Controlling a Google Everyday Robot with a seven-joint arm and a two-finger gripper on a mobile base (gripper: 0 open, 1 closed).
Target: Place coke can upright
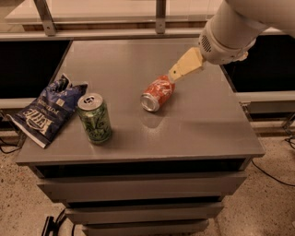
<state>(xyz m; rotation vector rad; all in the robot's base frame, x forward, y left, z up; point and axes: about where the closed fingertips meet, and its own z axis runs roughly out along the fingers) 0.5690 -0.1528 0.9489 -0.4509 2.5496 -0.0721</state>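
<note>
The coke can (156, 94) is red-orange with a white script logo. It lies on its side near the middle of the grey table (207, 124), with its silver top facing the front left. My gripper (174, 74) reaches in from the upper right on a white arm (230, 32). Its tan tip sits at the can's far end, well above it.
A green patterned can (94, 118) stands upright at the front left of the table. A blue chip bag (48, 108) lies at the left edge. Metal rails (160, 14) run behind the table. The table's right edge is close under the arm.
</note>
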